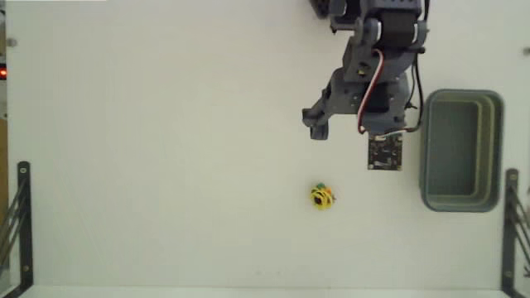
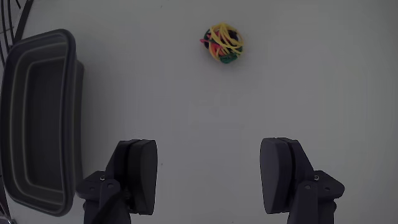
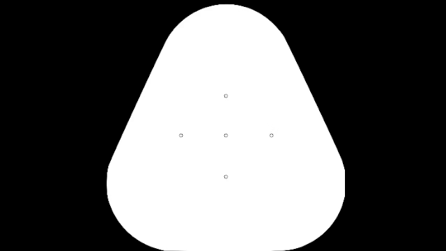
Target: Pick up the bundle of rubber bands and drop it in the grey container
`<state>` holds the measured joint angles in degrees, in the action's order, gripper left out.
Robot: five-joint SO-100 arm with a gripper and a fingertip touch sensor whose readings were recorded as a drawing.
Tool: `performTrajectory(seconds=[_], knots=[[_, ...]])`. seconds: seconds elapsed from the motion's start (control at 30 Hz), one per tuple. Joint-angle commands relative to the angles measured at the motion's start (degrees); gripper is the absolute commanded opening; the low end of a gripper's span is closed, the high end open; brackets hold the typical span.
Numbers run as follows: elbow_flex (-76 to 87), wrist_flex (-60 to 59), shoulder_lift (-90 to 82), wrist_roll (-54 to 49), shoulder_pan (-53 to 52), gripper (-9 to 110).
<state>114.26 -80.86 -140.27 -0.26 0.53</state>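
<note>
Bundle of rubber bands [image 1: 322,197]: small knotted clump, mostly yellow with green and orange-red strands, resting loose on the white worktop [image 1: 166,149], untouched by anything. In the fixed view, located below the arm [image 1: 373,74] and left of the grey container [image 1: 461,150], well apart from both. In the wrist view, bundle of rubber bands [image 2: 222,43] seen near the top of the picture, ahead of the claw and slightly right of centre between the two fingers. Grey container: rectangular tub with rounded corners and thick rim, standing on the worktop near the right edge in the fixed view, interior bare; in the wrist view, grey container [image 2: 38,118] along the left edge, beside the left finger. Claw [image 2: 209,176]: open, jaws spread wide, nothing between them, bare worktop [image 2: 311,74] visible in the gap. Fingers [image 2: 138,174] dark and flat-faced, rising from the bottom edge of the wrist view. In the fixed view, claw [image 1: 315,124] pointing down the picture, above the bundle and clear of it. Small dark circuit board [image 1: 385,151] with red and white wires, at the arm's lower end, between claw and container. Black metal brackets [image 1: 21,223] at the lower left and lower right edges of the fixed view.
</note>
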Motion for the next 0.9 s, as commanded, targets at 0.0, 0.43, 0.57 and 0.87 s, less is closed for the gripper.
performTrajectory(seconds=[0.0,0.43,0.57,0.87], knots=[[0.3,-1.1,-1.8,0.3,-0.5,110],[0.3,-1.1,-1.8,0.3,-0.9,110],[0.3,-1.1,-1.8,0.3,-1.1,110],[0.3,-1.1,-1.8,0.3,-2.3,110]])
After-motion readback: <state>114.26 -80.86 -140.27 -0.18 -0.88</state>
